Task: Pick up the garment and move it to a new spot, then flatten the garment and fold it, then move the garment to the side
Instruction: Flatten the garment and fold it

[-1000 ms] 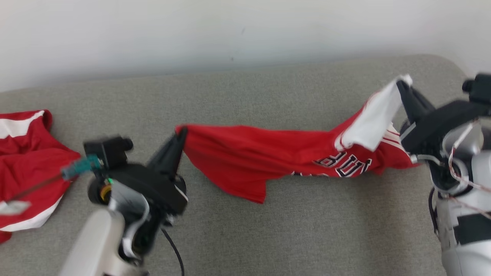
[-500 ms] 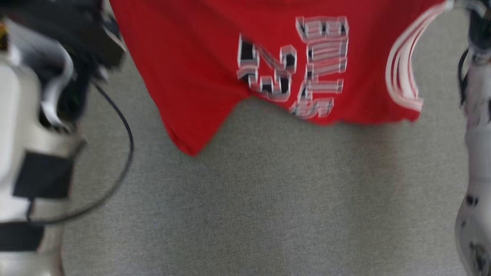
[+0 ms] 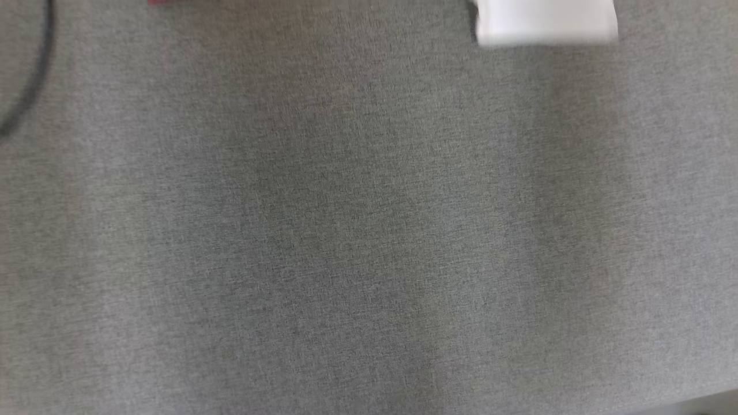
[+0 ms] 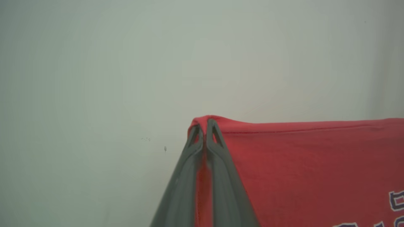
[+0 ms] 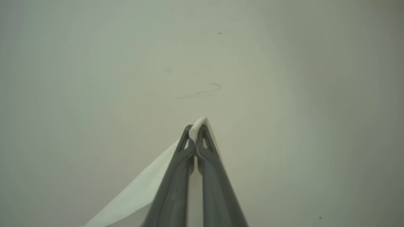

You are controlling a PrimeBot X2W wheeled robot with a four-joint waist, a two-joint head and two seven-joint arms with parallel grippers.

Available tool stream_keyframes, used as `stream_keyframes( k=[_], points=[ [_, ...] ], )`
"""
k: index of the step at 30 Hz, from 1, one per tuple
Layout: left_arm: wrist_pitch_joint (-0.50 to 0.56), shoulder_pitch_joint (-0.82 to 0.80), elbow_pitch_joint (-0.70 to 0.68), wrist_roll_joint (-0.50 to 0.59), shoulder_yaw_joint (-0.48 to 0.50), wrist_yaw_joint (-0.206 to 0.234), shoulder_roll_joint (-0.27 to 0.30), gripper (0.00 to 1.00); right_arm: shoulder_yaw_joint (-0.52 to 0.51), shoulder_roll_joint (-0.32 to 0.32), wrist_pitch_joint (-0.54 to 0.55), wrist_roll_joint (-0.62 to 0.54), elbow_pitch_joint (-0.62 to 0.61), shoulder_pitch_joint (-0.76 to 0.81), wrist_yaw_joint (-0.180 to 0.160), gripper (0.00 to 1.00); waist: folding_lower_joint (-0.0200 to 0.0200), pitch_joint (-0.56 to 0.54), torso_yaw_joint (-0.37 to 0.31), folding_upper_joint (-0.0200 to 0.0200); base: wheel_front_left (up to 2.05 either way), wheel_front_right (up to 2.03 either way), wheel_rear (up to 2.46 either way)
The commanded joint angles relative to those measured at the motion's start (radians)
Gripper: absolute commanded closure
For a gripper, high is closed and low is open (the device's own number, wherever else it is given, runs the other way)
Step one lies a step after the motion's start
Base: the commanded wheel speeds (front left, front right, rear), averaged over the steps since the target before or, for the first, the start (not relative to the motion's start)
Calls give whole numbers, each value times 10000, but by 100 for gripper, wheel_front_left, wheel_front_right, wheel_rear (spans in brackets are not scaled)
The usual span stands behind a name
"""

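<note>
Garment held aloft by two corners: your left gripper (image 4: 206, 124) has its two dark fingers (image 4: 184, 189) pressed together on a top corner of the red knit garment with white-edged lettering (image 4: 315, 164); your right gripper (image 5: 195, 129) is likewise closed, pinching a tip of the garment's white fabric panel (image 5: 139, 192). Both wrist views face the plain pale wall (image 4: 94, 78), so judge the cloth lifted and spread between your arms, hanging open ready for laying flat. In the head view a blurred white piece of cloth (image 3: 545, 23), likely that panel, and a sliver of red hang over the far part of the grey woven upholstered surface (image 3: 369, 230); whether they touch it you cannot tell
</note>
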Motion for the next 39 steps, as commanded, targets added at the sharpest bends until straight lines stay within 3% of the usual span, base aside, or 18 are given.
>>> stream_keyframes(
  k=[1,9,18,23,26,30,35,39],
  points=[
    [-274,-340,64,172,2,-45,107,100,-114,-126,-325,-90,-13,-315,9,100,-5,368,-57,-4,0,0,0],
    [-1333,-1804,438,780,-216,-121,574,100,-415,-500,-975,-644,-325,-1308,6,100,-5,713,-17,-4,0,0,0],
    [-2044,-824,857,772,-886,-223,752,100,556,-1083,-1036,-907,-546,-37,6,100,-5,1432,34,-4,0,0,0],
    [-2335,315,677,420,-1327,-235,672,100,1560,-1118,-1020,274,-1189,1423,7,100,-5,1435,255,-4,0,0,0],
    [-2422,1057,276,4,-1690,-241,699,100,2715,-1622,-706,969,-1859,2422,7,100,-5,1186,373,-4,0,0,0],
    [-2421,2267,-275,-734,-2002,-244,713,100,3172,-1906,192,1974,-2890,4197,-4,100,-5,610,576,-4,0,0,0],
    [-2266,3762,-657,-1442,-2126,-225,618,100,2772,-2198,1737,2579,-4225,6485,-4,100,-5,-221,808,-4,0,0,0],
    [-2128,5270,-919,-2080,-2063,-74,489,100,1869,-1860,2588,2305,-5071,8253,-4,100,-5,-964,939,-4,0,0,0]
  ],
)
